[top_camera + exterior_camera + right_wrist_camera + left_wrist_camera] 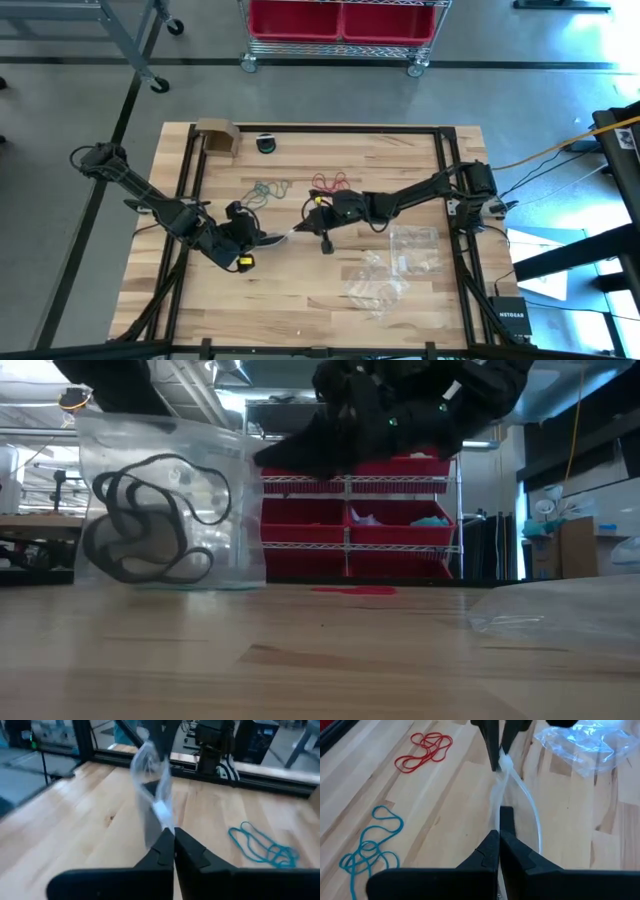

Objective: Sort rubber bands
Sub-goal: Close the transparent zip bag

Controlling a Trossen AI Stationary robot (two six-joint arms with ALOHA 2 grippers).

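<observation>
Here, a clear zip bag (278, 236) is held stretched between the two arms above the middle of the tabletop (300, 290). The left end effector (499, 836) is closed on one edge of the bag, and the right end effector (173, 834) is pinched shut on the opposite edge. In the low view, black rubber bands (150, 520) are seen inside the bag, which hangs just above the wood.

Farther back on the tabletop, two loose clusters are laid near each other but apart: teal rubber bands (263, 190) to the left and red rubber bands (329, 182) to the right. Both lie just beyond the arms and are not touched by either one.

To the right and nearer, further clear plastic bags (395, 262) are spread flat, close beneath the right arm. A small cardboard box (217, 137) and a dark round object (266, 144) are placed at the far edge. Behind the tabletop, a wire rack with red bins (350, 520) is partly hidden by the arms in the low view.
</observation>
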